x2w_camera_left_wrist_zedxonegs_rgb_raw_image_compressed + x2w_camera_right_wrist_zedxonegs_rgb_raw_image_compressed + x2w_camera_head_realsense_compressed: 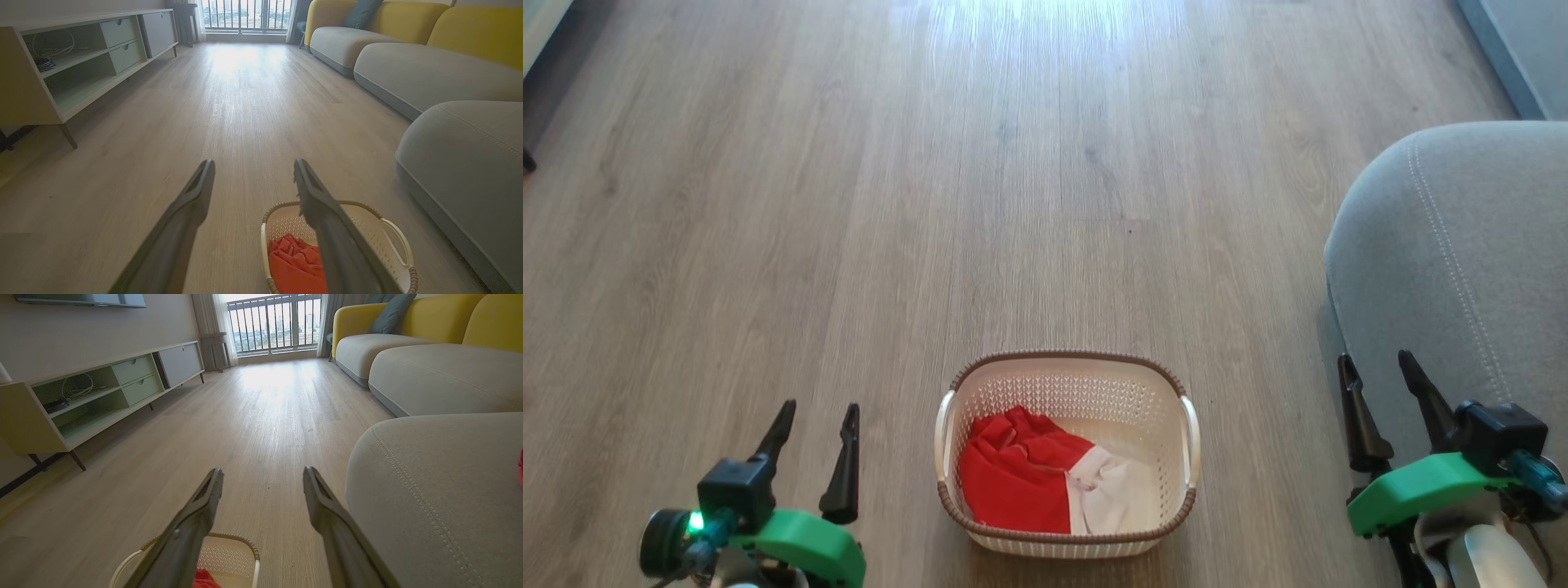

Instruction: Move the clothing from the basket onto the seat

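Observation:
The cream basket with a brown rim stands on the wooden floor, low in the head view's middle. Red clothing with a white part lies bunched in its left half. The basket and the clothing also show in the left wrist view, and the basket in the right wrist view. The grey seat with a stitched seam rises at the right. My left gripper hangs open left of the basket, holding nothing. My right gripper stands open at the seat's near edge, also with nothing held.
A low cabinet with open shelves and drawers lines the left wall. A grey and yellow sofa runs along the right, beyond the seat. A sliver of red shows at the right edge on the seat. Bare wooden floor stretches ahead.

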You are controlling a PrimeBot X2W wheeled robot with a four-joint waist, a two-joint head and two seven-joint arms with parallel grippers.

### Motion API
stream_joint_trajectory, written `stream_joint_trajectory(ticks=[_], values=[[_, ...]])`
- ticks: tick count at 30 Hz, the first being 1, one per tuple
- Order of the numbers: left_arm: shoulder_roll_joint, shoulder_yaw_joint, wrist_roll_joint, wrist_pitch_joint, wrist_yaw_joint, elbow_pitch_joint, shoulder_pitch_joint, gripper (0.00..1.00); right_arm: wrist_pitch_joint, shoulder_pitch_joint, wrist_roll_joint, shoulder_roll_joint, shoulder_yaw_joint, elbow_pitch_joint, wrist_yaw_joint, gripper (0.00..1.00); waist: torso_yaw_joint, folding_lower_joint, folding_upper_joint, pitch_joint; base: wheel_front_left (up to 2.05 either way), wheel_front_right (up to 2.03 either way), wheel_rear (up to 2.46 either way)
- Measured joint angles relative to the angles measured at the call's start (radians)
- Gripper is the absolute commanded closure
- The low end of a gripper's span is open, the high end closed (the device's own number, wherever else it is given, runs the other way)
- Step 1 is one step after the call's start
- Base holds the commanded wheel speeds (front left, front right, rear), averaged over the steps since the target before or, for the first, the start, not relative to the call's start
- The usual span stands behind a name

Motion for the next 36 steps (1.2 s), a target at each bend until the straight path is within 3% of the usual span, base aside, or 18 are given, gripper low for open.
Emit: stream_joint_trajectory(ticks=[7, 12, 29, 36], values=[[-0.002, -0.042, -0.003, 0.0, 0.0, 0.038, 0.0, 0.0, 0.0, -0.001, -0.018, 0.007, 0.0, -0.026, 0.0, 0.0, -0.01, 0.0, 0.0, 0.044, 0.0, 0.0, 0.0], [-0.002, -0.091, -0.003, 0.0, -0.007, 0.08, -0.033, 0.0, 0.0, -0.055, -0.042, 0.019, 0.001, -0.073, 0.0, 0.0, -0.022, 0.0001, 0.0, 0.134, 0.0, 0.0, 0.0], [-0.008, -0.229, 0.027, 0.0, -0.027, 0.351, -0.436, 0.0, -0.004, -0.367, -0.086, 0.069, 0.06, -0.171, 0.0, 0.0, -0.112, 0.0004, -0.0001, 0.548, 0.0, 0.0, 0.0], [-0.002, -0.36, 0.111, 0.0, -0.035, 0.537, -0.653, 0.0, -0.007, -0.44, -0.085, 0.073, 0.076, -0.181, 0.0, 0.0, -0.174, 0.0004, -0.0001, 0.694, 0.0, 0.0, 0.0]])
